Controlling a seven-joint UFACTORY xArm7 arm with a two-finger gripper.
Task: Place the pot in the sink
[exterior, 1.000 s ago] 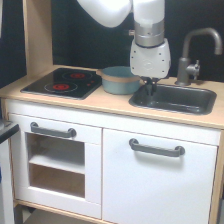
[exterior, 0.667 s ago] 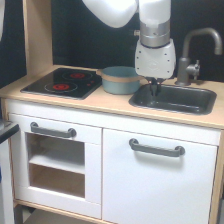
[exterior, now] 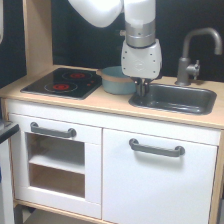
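The light-blue pot [exterior: 116, 81] with its tan rim band stands on the wooden counter between the stovetop and the sink [exterior: 175, 98]. The sink is a dark grey basin on the exterior view's right. My gripper [exterior: 142, 93] hangs straight down from the white arm. Its dark fingers are close together over the sink's left edge, just right of the pot, and nothing is held between them. The gripper body hides part of the pot's right side.
A black two-burner stovetop [exterior: 62, 83] with red rings lies at the exterior view's left. A grey faucet [exterior: 192, 55] rises behind the sink. A wooden side post [exterior: 39, 35] stands at the back left. White cabinet doors with grey handles [exterior: 156, 148] are below the counter.
The arm has shifted from over the sink's left part toward the exterior view's left, closer to the pot. The pot has not moved.
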